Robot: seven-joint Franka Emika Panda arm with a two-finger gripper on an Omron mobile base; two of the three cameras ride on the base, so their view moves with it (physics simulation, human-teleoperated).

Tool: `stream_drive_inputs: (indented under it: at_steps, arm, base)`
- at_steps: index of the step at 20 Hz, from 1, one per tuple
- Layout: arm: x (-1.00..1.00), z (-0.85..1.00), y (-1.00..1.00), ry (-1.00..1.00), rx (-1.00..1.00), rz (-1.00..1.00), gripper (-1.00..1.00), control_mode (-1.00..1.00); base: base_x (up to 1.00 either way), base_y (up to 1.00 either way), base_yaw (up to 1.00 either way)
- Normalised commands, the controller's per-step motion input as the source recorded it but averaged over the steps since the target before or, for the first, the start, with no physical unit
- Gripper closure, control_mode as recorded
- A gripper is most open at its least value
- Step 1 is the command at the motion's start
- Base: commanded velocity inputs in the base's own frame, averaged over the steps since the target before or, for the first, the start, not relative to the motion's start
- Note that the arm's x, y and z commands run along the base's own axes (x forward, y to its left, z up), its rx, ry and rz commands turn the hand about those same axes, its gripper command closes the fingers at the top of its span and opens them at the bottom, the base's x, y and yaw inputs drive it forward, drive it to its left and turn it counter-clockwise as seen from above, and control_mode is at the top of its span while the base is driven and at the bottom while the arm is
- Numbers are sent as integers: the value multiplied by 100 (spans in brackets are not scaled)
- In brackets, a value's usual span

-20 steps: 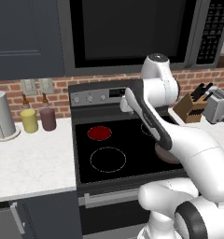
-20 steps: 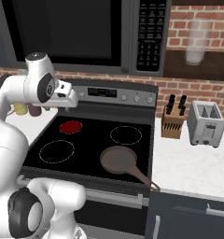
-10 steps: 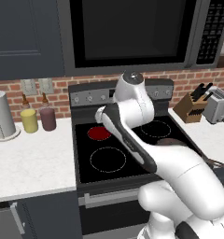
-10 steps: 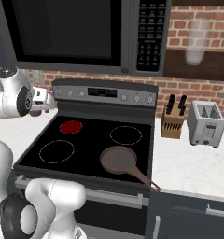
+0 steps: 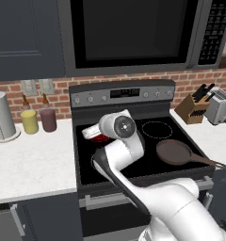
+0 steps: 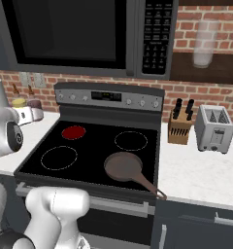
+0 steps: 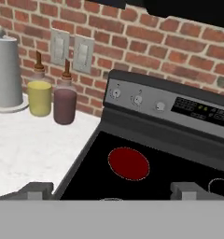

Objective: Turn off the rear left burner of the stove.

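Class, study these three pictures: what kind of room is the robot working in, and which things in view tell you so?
A home kitchen, rendered rather than real. The signs: a black glass-top stove with its rear left burner glowing red, a microwave mounted above it, and a toaster and knife block on the counter.

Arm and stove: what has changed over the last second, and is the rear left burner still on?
The arm has swung left across the stove, from over its right half to its left side, bringing the gripper low over the cooktop facing the knobs. It has taken hold of nothing. The rear left burner stays red, and the pan sits where it was.
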Motion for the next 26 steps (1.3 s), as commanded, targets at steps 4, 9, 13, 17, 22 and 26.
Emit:
stream_drive_inputs:
  at_steps: [4,9,13,17,22,26]
  arm:
    - [5,-23,-8,-41,7,8,-100,-100]
    - [12,-15,-9,-35,6,5,-100,-100]
    - [18,0,-12,-15,0,0,-100,-100]
    - [15,0,-8,0,0,1,-100,-100]
    - [71,0,0,0,0,-1,-100,-100]
    - [67,0,0,0,0,-1,-100,-100]
  base:
    - [0,0,0]
    - [0,0,0]
    - [0,0,0]
    - [0,0,0]
    - [0,0,0]
    - [0,0,0]
